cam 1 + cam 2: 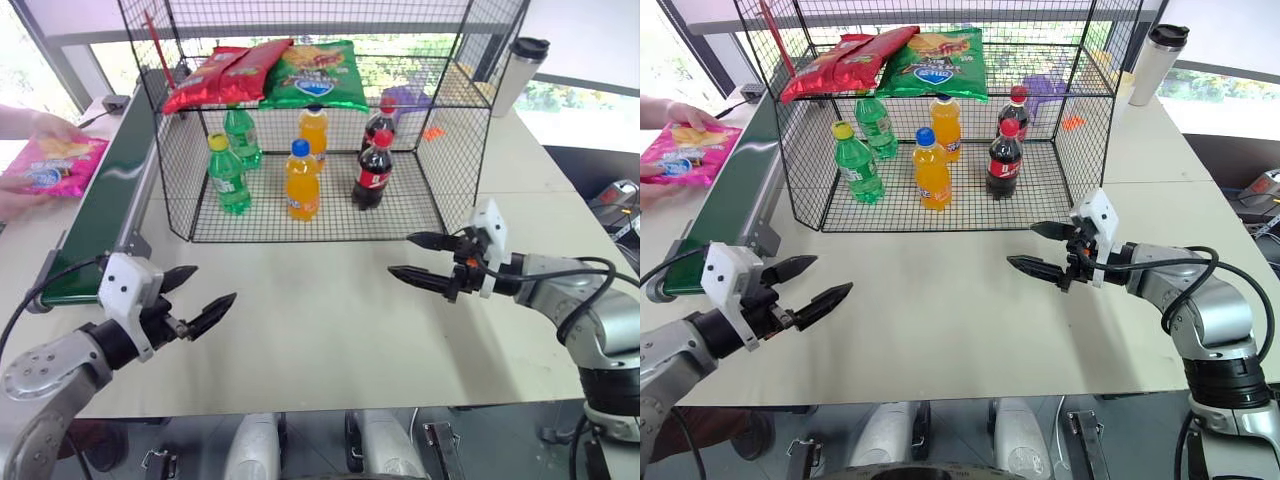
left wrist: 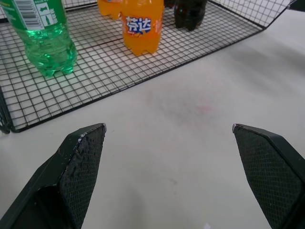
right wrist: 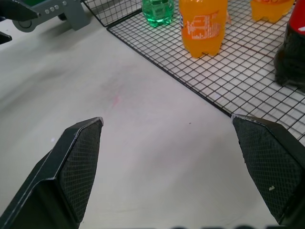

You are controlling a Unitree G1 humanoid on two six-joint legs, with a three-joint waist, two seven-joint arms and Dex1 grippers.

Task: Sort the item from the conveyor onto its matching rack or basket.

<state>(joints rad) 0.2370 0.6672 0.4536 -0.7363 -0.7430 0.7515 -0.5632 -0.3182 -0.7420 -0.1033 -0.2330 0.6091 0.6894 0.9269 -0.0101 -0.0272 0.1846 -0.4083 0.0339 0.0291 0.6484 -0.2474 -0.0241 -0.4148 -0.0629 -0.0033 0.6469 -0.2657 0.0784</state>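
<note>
**Grippers wide and empty; pink bag at the belt's far end in a person's hands**

Grippers first. The left gripper [image 1: 197,297] hangs above the bare table [image 1: 330,330], its two black fingers spread wide with nothing between them and nothing touched. The right gripper [image 1: 428,258] stands likewise: fingers far apart, empty, above the table just in front of the cage [image 1: 455,140]. The two grippers point toward each other and are well apart.

Location of the item: the pink bag [image 1: 57,164] lies at the far left, beside the belt [image 1: 110,195], with a person's hand [image 1: 40,128] on its far edge and another hand at its near edge. Whether it rests on the table or is lifted cannot be told.

Count on the cage's upper shelf: two red bags [image 1: 222,72], overlapping, and one green bag [image 1: 318,75] just beside them, three bags in all.

Count on the cage floor: two green bottles [image 1: 228,172], two orange bottles [image 1: 302,181], two dark cola bottles [image 1: 373,170] with red caps, six in all, every one upright, standing in two rows.

One steel tumbler [image 1: 520,72] with a black lid stands on the table outside the cage's far right corner.
</note>
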